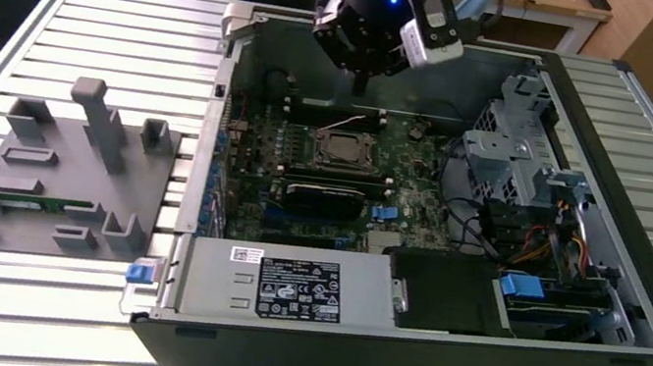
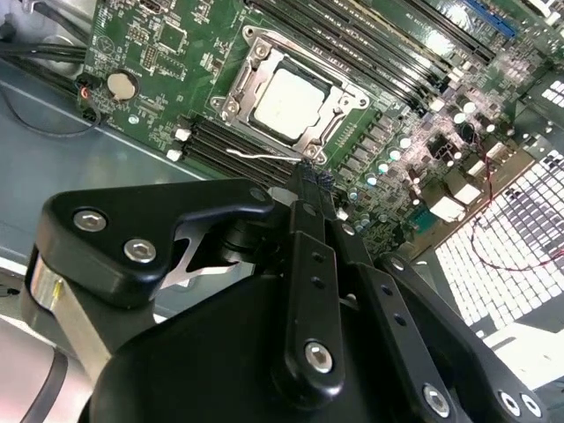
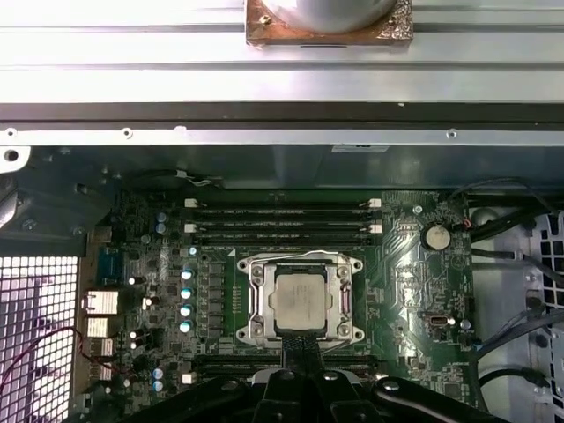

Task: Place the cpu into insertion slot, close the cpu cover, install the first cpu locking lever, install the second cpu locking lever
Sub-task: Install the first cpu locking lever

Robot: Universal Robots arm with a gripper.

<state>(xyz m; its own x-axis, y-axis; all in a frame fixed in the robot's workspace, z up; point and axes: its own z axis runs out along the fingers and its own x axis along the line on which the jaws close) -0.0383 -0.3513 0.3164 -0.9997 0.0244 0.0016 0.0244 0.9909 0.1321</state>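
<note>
The cpu (image 3: 298,300), a flat square with a dull silvery top, lies framed by the thin grey metal cpu cover (image 3: 254,304), central on the green motherboard (image 3: 414,291). The black pincer (image 3: 298,346) hangs clenched above it, apart.

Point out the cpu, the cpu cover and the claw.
cpu (image 3: 300,300): first wrist view, middle of its top.
cpu cover (image 3: 258,301): first wrist view, a side rail of the frame.
claw (image 1: 361,84): exterior view, its tip.
</note>
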